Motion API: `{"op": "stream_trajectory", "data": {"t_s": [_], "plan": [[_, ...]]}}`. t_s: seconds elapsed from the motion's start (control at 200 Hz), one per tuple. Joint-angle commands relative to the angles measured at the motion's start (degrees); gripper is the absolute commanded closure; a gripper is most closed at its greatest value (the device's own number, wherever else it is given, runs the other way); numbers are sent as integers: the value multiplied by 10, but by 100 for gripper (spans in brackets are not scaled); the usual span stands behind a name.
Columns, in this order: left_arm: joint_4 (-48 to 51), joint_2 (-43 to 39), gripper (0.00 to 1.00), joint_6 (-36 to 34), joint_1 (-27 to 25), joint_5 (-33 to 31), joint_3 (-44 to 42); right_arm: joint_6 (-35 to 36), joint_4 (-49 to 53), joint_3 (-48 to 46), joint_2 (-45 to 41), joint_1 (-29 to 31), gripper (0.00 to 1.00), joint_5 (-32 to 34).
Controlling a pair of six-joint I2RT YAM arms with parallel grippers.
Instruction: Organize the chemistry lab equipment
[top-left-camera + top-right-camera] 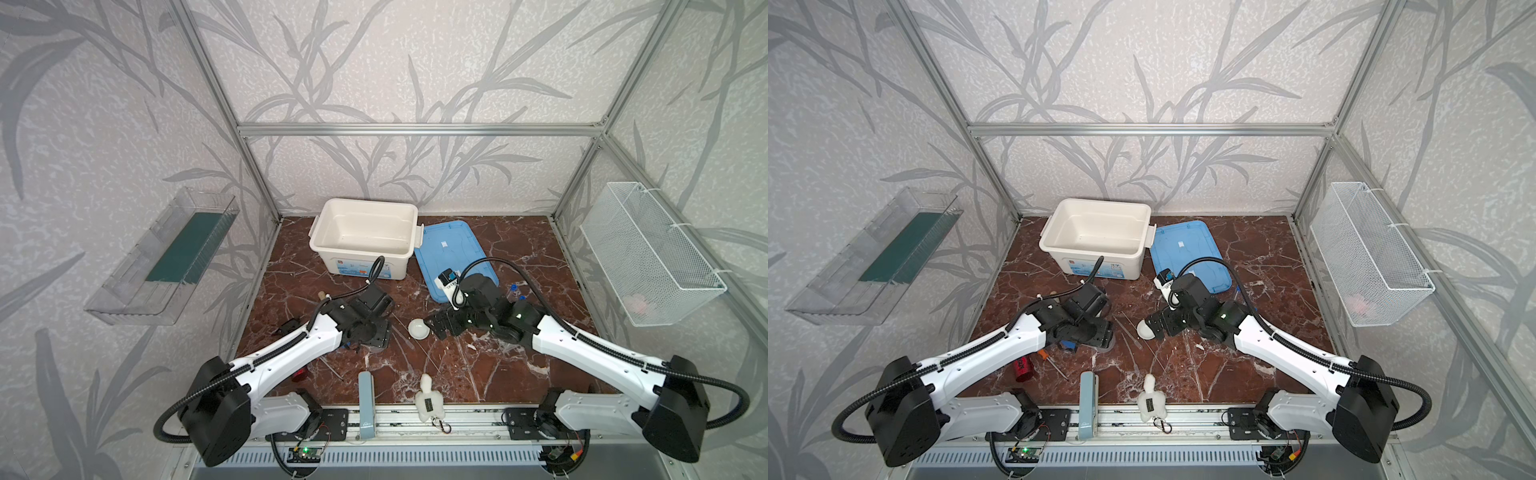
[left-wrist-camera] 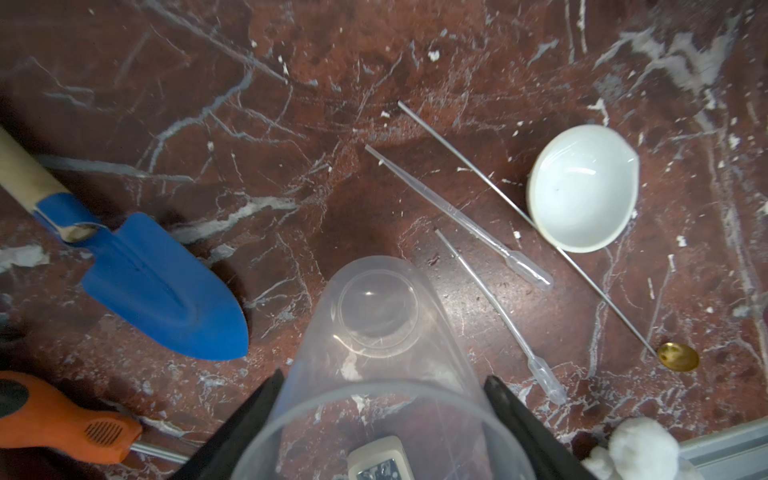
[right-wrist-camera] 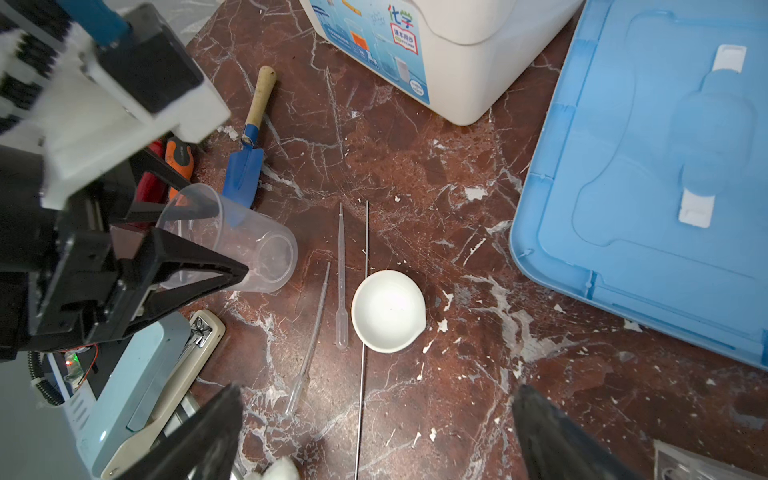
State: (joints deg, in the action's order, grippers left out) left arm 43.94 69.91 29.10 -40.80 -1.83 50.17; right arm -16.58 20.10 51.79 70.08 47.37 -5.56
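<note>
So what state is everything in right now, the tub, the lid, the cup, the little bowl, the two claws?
White tub: open, empty.
Blue lid: off, on the table beside the tub.
Clear beaker: upright, empty.
White dish: upright, empty.
Pipettes: lying flat on the table.
Left claw: straddling the beaker; grip unclear.
Right claw: open, empty.

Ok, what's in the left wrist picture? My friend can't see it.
A clear beaker sits between the fingers of the left tool on a marble table. Beside it are a blue trowel, two pipettes, a thin rod and a white dish.
</note>
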Motion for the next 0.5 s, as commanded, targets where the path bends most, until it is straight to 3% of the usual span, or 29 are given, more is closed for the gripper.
{"op": "stream_trajectory", "data": {"t_s": [0.0,0.155,0.295,0.495], "plan": [[31,-28,28,-13,14,-22,72,-24,-37,23,-2,3,1,-6],[87,-3,29,-49,48,-20,174,-44,-66,36,8,3,1,-16],[130,39,29,-85,137,22,291,-42,-65,78,23,3,1,-8],[191,193,30,-134,215,32,530,-49,-79,176,81,3,1,-15]]}}
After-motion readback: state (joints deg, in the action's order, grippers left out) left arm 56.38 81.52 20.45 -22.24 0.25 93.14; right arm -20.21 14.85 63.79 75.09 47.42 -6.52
